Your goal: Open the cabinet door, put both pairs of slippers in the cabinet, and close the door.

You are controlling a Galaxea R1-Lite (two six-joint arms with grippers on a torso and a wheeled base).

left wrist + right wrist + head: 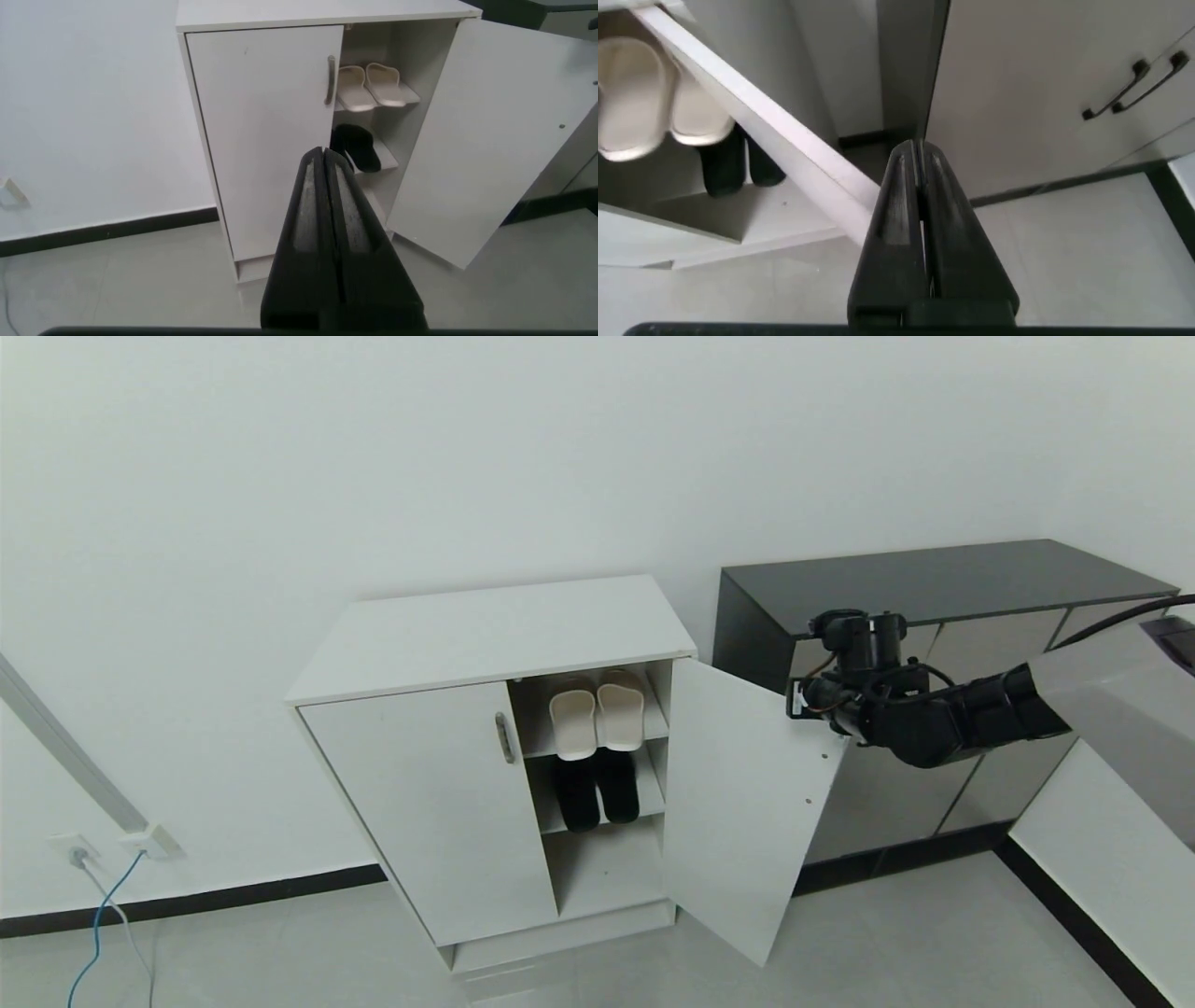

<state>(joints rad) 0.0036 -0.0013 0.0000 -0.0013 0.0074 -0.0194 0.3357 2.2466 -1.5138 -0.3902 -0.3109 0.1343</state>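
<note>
In the head view, the white wooden cabinet (485,635) has its flat white right door (738,784) wide open, with cream foam slippers (597,714) on the upper shelf and black slippers (597,793) below. The right gripper (812,698) sits at the door's free edge. A glancing push could slip off it, leaving the door ajar. The left wrist view adds the left gripper (324,159), jaws pressed together, empty. The right wrist view reveals the right jaws also closed on nothing.
</note>
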